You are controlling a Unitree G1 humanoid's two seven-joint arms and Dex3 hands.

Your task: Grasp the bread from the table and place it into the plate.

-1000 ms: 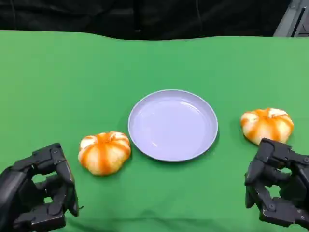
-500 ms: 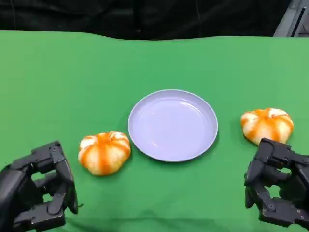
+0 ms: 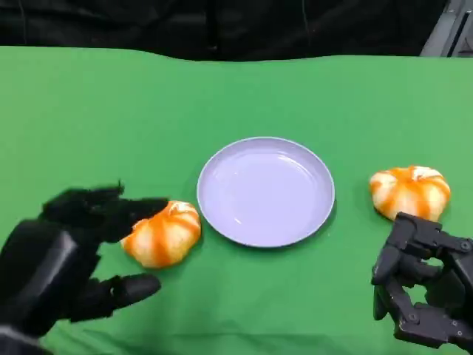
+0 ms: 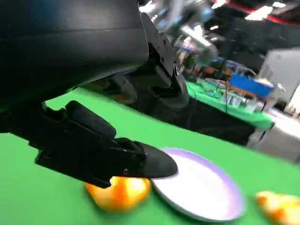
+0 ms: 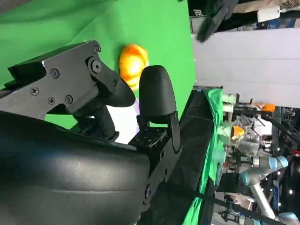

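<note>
Bread [image 3: 162,233] sits just ahead of my spread, empty left hand [image 3: 70,266]; closing off-centre could nudge it sideways, away from the plate [image 3: 265,191].

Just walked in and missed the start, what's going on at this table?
The left robot hand is open and reaching around the bread left of the purple plate, not gripping it yet. The plate holds nothing. A second bread sits right of it, with the right robot hand curled just in front.
</note>
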